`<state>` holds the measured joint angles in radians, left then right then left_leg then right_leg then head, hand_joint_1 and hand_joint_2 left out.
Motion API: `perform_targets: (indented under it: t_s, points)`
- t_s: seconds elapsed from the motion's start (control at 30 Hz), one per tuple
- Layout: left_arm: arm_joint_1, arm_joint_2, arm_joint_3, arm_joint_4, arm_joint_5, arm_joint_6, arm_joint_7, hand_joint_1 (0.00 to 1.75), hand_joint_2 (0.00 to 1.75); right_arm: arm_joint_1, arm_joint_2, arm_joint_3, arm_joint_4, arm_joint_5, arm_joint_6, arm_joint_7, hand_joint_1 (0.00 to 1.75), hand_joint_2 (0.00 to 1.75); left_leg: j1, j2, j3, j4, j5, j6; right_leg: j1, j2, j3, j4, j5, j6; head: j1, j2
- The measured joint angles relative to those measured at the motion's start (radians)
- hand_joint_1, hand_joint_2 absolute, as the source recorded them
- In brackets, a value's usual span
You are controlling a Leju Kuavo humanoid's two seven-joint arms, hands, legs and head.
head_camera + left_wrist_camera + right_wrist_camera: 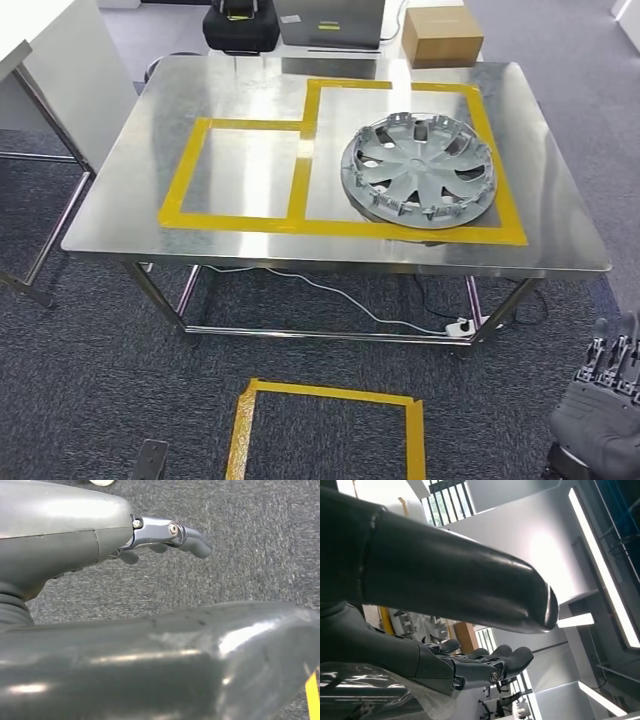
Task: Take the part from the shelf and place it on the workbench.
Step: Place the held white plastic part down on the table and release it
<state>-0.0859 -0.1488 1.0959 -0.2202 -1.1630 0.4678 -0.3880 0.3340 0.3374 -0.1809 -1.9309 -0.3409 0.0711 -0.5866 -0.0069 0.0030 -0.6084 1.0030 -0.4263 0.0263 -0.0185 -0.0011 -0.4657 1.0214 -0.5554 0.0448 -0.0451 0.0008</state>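
Note:
The part, a silver wheel cover (419, 170), lies flat on the steel workbench (249, 250), inside the right-hand yellow taped rectangle. My right hand (604, 410) is low at the bottom right, short of the bench and well apart from the cover, fingers pointing up and holding nothing. In the right wrist view the right hand (478, 665) has its fingers stretched out and empty. My left hand (166, 537) hangs over grey carpet with its fingers extended and nothing in them.
A smaller taped rectangle (241, 170) on the bench's left half is bare. A cardboard box (441, 35), a black bag (241, 25) and a laptop (328, 22) sit behind the bench. A white table (45, 60) stands left. A power strip (459, 326) lies under the bench; a taped square (328, 430) marks the carpet.

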Motion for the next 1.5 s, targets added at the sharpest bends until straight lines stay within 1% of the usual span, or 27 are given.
perform_targets:
  t_s: [0.07, 0.13, 0.17, 0.27, 0.3, 0.33, 0.37, 0.43, 0.5, 0.53, 0.6, 0.67, 0.77, 0.8, 0.83, 0.9, 0.97, 1.0, 1.07, 1.13, 1.17, 1.23, 1.3, 1.33, 1.4, 1.47, 1.5]
  points:
    - [0.000, 0.000, 0.000, 0.000, -0.004, 0.002, 0.011, 0.00, 0.00, 0.002, 0.000, 0.000, 0.000, 0.005, -0.001, -0.001, 0.00, 0.00, 0.000, 0.000, -0.009, 0.005, 0.015, -0.012, 0.004, 0.001, 0.026, -0.054, -0.011, -0.009, 0.000, 0.000]
    - [0.002, 0.001, 0.001, 0.000, -0.006, 0.003, 0.018, 0.00, 0.00, 0.004, 0.002, 0.000, 0.000, 0.007, -0.002, -0.002, 0.00, 0.00, 0.004, -0.001, -0.017, 0.012, 0.014, -0.025, 0.004, -0.002, 0.007, -0.056, 0.001, -0.026, 0.000, 0.000]
    - [0.004, 0.001, 0.001, 0.000, -0.006, 0.004, 0.021, 0.00, 0.00, 0.004, 0.003, 0.000, 0.000, 0.008, -0.003, -0.003, 0.00, 0.00, 0.006, -0.002, -0.024, 0.030, -0.011, -0.031, 0.003, -0.004, -0.001, -0.058, 0.010, -0.036, -0.002, 0.000]
    - [0.006, 0.000, 0.003, 0.000, -0.007, 0.004, 0.023, 0.00, 0.00, 0.005, 0.006, 0.000, 0.000, 0.009, -0.005, -0.003, 0.00, 0.00, 0.011, -0.003, -0.058, 0.186, -0.155, -0.047, 0.004, -0.010, -0.036, -0.057, 0.041, -0.051, -0.008, 0.000]
    - [0.006, 0.000, 0.003, 0.000, -0.007, 0.004, 0.023, 0.00, 0.00, 0.005, 0.006, 0.000, 0.000, 0.009, -0.005, -0.003, 0.00, 0.00, 0.013, -0.003, -0.064, 0.243, -0.183, -0.050, 0.005, -0.011, -0.047, -0.056, 0.052, -0.051, -0.008, 0.000]
    - [0.005, 0.000, 0.004, 0.000, -0.008, 0.005, 0.024, 0.00, 0.00, 0.005, 0.006, 0.000, 0.000, 0.009, -0.005, -0.003, 0.00, 0.00, 0.014, -0.003, -0.058, 0.276, -0.186, -0.052, 0.006, -0.011, -0.060, -0.052, 0.062, -0.050, -0.008, 0.000]
    - [0.005, 0.000, 0.004, 0.000, -0.008, 0.005, 0.026, 0.00, 0.00, 0.005, 0.006, 0.000, 0.000, 0.010, -0.006, -0.003, 0.00, 0.00, 0.014, -0.003, -0.039, 0.276, -0.169, -0.052, 0.006, -0.012, -0.073, -0.048, 0.072, -0.049, -0.008, 0.000]
    - [0.005, 0.001, 0.004, 0.000, -0.009, 0.006, 0.036, 0.00, 0.00, 0.005, 0.006, 0.000, 0.000, 0.015, -0.011, -0.003, 0.00, 0.00, 0.014, -0.003, 0.046, 0.174, -0.115, -0.046, 0.006, -0.012, -0.101, -0.036, 0.089, -0.044, -0.008, 0.000]
    - [0.004, 0.001, 0.004, 0.000, -0.012, 0.008, 0.049, 0.00, 0.00, 0.005, 0.006, 0.000, 0.000, 0.023, -0.020, -0.003, 0.00, 0.00, 0.012, -0.004, 0.135, 0.036, -0.105, -0.036, 0.009, -0.012, -0.122, -0.026, 0.102, -0.036, -0.008, 0.000]
    - [0.004, 0.001, 0.004, 0.000, -0.014, 0.009, 0.055, 0.00, 0.00, 0.005, 0.007, 0.001, 0.000, 0.027, -0.025, -0.003, 0.00, 0.00, 0.010, -0.004, 0.156, -0.006, -0.112, -0.031, 0.010, -0.012, -0.129, -0.023, 0.109, -0.030, -0.008, 0.000]
    - [0.006, 0.000, 0.004, 0.000, -0.018, 0.010, 0.065, 0.00, 0.00, 0.005, 0.009, 0.002, 0.000, 0.037, -0.036, -0.002, 0.00, 0.00, 0.006, -0.004, 0.154, -0.027, -0.112, -0.019, 0.009, -0.014, -0.138, -0.024, 0.126, -0.017, -0.007, 0.000]
    - [0.007, -0.001, 0.004, 0.000, -0.022, 0.011, 0.073, 0.00, 0.00, 0.007, 0.010, 0.001, 0.000, 0.047, -0.047, -0.001, 0.00, 0.00, 0.007, 0.000, 0.135, -0.030, -0.093, -0.002, 0.007, -0.010, -0.152, -0.009, 0.105, -0.005, -0.005, 0.000]
    - [0.007, -0.001, 0.004, 0.000, -0.025, 0.011, 0.078, 0.00, 0.00, 0.009, 0.010, 0.001, 0.000, 0.056, -0.055, 0.001, 0.00, 0.00, 0.008, 0.005, 0.094, -0.033, -0.058, 0.016, 0.006, -0.004, -0.197, 0.134, -0.038, 0.003, -0.001, 0.000]
    - [0.007, -0.001, 0.004, 0.000, -0.026, 0.011, 0.079, 0.00, 0.00, 0.009, 0.010, 0.001, 0.001, 0.057, -0.056, 0.002, 0.00, 0.00, 0.007, 0.005, 0.078, -0.032, -0.046, 0.018, 0.006, -0.003, -0.207, 0.196, -0.071, 0.004, 0.000, 0.000]
    - [0.007, -0.002, 0.004, 0.000, -0.028, 0.011, 0.079, 0.00, 0.00, 0.009, 0.010, 0.001, 0.001, 0.058, -0.058, 0.002, 0.00, 0.00, 0.006, 0.006, 0.062, -0.031, -0.033, 0.017, 0.006, -0.003, -0.208, 0.239, -0.078, 0.004, 0.000, 0.000]
    - [0.007, -0.004, 0.004, 0.000, -0.030, 0.011, 0.080, 0.00, 0.00, 0.009, 0.010, 0.001, 0.002, 0.066, -0.064, 0.005, 0.00, 0.00, 0.006, 0.006, 0.026, -0.024, -0.010, 0.014, 0.006, -0.003, -0.165, 0.238, -0.029, 0.004, 0.000, 0.000]
    - [0.006, -0.006, 0.004, 0.000, -0.031, 0.011, 0.080, 0.00, 0.00, 0.007, 0.010, 0.002, 0.002, 0.074, -0.069, 0.010, 0.00, 0.00, 0.005, 0.006, -0.004, -0.011, 0.007, 0.006, 0.006, -0.003, -0.058, 0.118, 0.010, 0.001, 0.000, 0.000]
    - [0.006, -0.006, 0.004, 0.000, -0.032, 0.011, 0.080, 0.00, 0.00, 0.005, 0.010, 0.003, 0.002, 0.076, -0.071, 0.011, 0.00, 0.00, 0.003, 0.006, -0.015, -0.003, 0.015, 0.001, 0.006, -0.002, -0.001, 0.039, 0.002, -0.003, 0.000, 0.000]
    - [0.005, -0.007, 0.004, 0.000, -0.033, 0.010, 0.080, 0.00, 0.00, 0.003, 0.010, 0.005, 0.003, 0.078, -0.072, 0.013, 0.00, 0.00, 0.002, 0.006, -0.026, 0.007, 0.033, -0.009, 0.009, -0.001, 0.058, -0.056, -0.025, -0.011, 0.001, 0.000]
    - [0.007, -0.007, 0.004, 0.000, -0.034, 0.010, 0.080, 0.00, 0.00, 0.003, 0.011, 0.005, 0.005, 0.080, -0.074, 0.014, 0.00, 0.00, 0.005, 0.004, -0.033, 0.009, 0.046, -0.020, 0.010, -0.002, 0.045, -0.063, -0.020, -0.025, 0.002, 0.000]
    - [0.009, -0.006, 0.004, 0.000, -0.034, 0.010, 0.080, 0.00, 0.00, 0.003, 0.012, 0.005, 0.007, 0.081, -0.074, 0.014, 0.00, 0.00, 0.006, 0.003, -0.038, 0.017, 0.031, -0.026, 0.010, -0.004, 0.035, -0.062, -0.011, -0.033, 0.001, 0.000]
    - [0.011, -0.006, 0.004, 0.000, -0.034, 0.010, 0.080, 0.00, 0.00, 0.002, 0.013, 0.005, 0.009, 0.081, -0.075, 0.014, 0.00, 0.00, 0.010, 0.000, -0.058, 0.090, -0.055, -0.038, 0.007, -0.008, 0.010, -0.062, 0.011, -0.048, -0.005, 0.000]
    - [0.012, -0.007, 0.004, 0.000, -0.035, 0.009, 0.080, 0.00, 0.00, 0.002, 0.014, 0.006, 0.010, 0.082, -0.076, 0.014, 0.00, 0.00, 0.012, 0.000, -0.077, 0.217, -0.153, -0.045, 0.009, -0.010, -0.018, -0.060, 0.035, -0.053, -0.008, 0.000]
    - [0.012, -0.008, 0.004, 0.000, -0.036, 0.009, 0.080, 0.00, 0.00, 0.002, 0.014, 0.006, 0.012, 0.082, -0.076, 0.014, 0.00, 0.00, 0.012, 0.000, -0.078, 0.267, -0.170, -0.047, 0.010, -0.011, -0.031, -0.058, 0.045, -0.053, -0.008, 0.000]
    - [0.011, -0.008, 0.004, 0.000, -0.038, 0.008, 0.080, 0.00, 0.00, 0.001, 0.014, 0.006, 0.015, 0.082, -0.076, 0.014, 0.00, 0.00, 0.012, 0.000, -0.042, 0.280, -0.138, -0.045, 0.011, -0.013, -0.060, -0.049, 0.066, -0.051, -0.008, 0.000]
    - [0.011, -0.007, 0.004, 0.000, -0.040, 0.008, 0.080, 0.00, 0.00, 0.001, 0.014, 0.006, 0.017, 0.082, -0.076, 0.014, 0.00, 0.00, 0.011, 0.000, 0.049, 0.164, -0.092, -0.034, 0.013, -0.012, -0.089, -0.037, 0.083, -0.047, -0.008, 0.000]
    - [0.010, -0.007, 0.004, 0.000, -0.040, 0.008, 0.080, 0.00, 0.00, 0.000, 0.014, 0.007, 0.017, 0.082, -0.076, 0.014, 0.00, 0.00, 0.009, -0.001, 0.099, 0.088, -0.090, -0.028, 0.014, -0.012, -0.101, -0.031, 0.091, -0.043, -0.008, 0.000]
